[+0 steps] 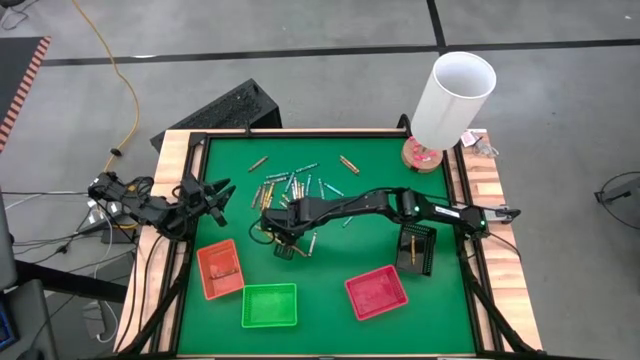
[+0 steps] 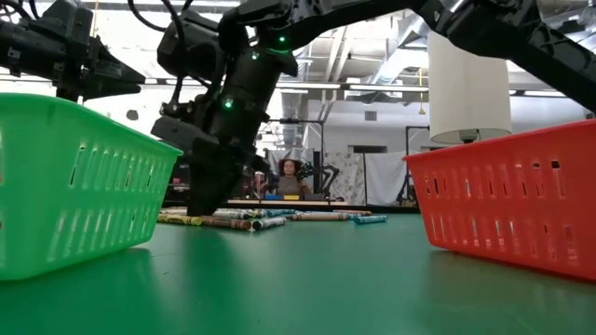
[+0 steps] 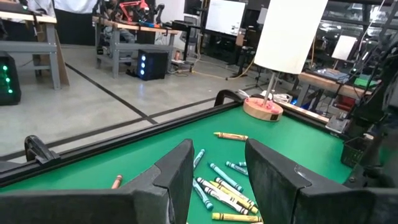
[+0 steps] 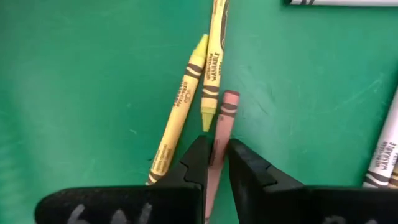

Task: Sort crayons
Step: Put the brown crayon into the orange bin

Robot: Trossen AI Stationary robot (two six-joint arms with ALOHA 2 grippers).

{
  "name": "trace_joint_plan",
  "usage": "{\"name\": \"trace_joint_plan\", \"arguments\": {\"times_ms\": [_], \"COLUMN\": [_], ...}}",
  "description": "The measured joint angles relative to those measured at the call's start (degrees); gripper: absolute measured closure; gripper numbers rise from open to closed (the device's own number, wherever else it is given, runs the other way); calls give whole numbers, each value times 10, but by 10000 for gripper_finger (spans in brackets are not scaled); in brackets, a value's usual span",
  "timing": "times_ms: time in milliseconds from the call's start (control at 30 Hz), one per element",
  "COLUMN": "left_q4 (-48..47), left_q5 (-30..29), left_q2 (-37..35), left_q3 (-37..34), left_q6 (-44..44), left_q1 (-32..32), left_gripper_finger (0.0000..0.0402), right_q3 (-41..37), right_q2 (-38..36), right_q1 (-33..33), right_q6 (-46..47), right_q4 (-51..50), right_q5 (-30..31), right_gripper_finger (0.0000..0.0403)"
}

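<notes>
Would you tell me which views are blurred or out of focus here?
Right wrist view: right gripper fingers soft, the pink crayon between them sharper. Low view: green tray and red tray up close look blurred. Left wrist view: fingers blurred.

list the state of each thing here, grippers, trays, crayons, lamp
right gripper: down at the crayon pile, part open around a pink crayon
left gripper: open, empty, raised at the table's left edge
two yellow crayons: lying flat beside the pink one
crayon pile: loose on the mat, unsorted
orange tray: some crayons inside
green tray: looks empty
red tray: looks empty
black tray: one crayon inside
lamp: upright at the far right corner
</notes>
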Motion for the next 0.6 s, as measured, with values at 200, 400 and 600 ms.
{"name": "trace_joint_plan", "arguments": {"times_ms": [200,400,600], "left_q4": [0,0,0], "left_q5": [0,0,0], "left_q2": [0,0,0], "left_q3": [0,0,0], "left_q6": [0,0,0], "left_q1": [0,0,0], "left_gripper_finger": [267,267,267], "right_q3": [-7,-7,-7], "right_q2": [-1,-1,-1], "right_q1": [0,-3,-3], "right_q6": [5,10,15], "right_q4": [-3,-11,-16], "right_q5": [-1,-1,1], "right_gripper_finger": [337,345,392]}}
